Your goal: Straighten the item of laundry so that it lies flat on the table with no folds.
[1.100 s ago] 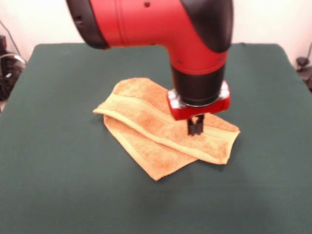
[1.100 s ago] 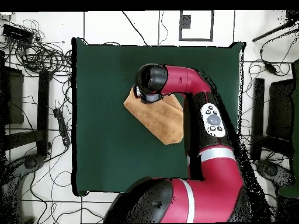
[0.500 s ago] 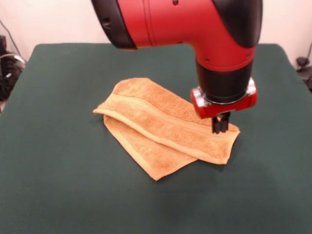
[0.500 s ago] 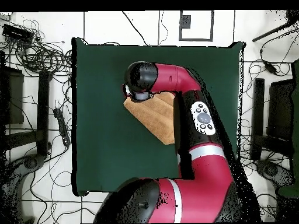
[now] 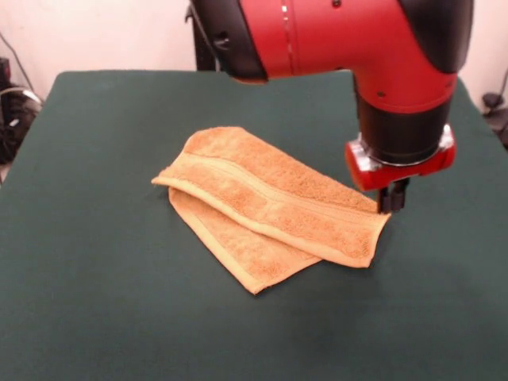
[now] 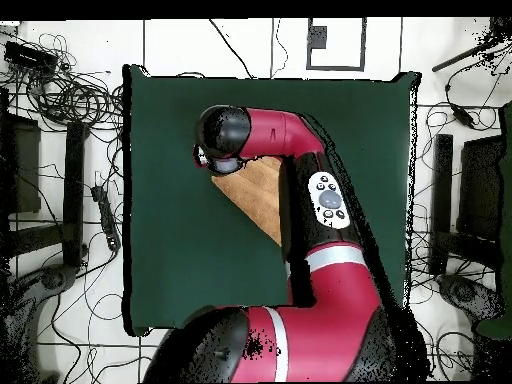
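The tool point(image 5: 392, 202) hangs with its dark tips drawn close together and nothing between them, just above the corner of the folded towel point(image 5: 270, 208) that lies nearest it. In the overhead view the wrist covers most of the tool. From the tool the towel stretches away across the tabletop point(image 5: 95, 262), doubled over itself, one layer with a ribbed band on top and a second layer poking out from beneath along the edge further from the tool. The likely trouble is at this corner: with the tips sitting right at the hem, a descent could land on bare green cloth beside the towel and catch nothing, or pinch both layers at once, so that a pull would drag the whole bundle along instead of opening the fold. A pull in the wrong direction could also deepen the crease or slide the towel toward the tabletop's edge. No brand, label or readable writing shows on the tool, arm point(image 6: 300, 190) or towel.
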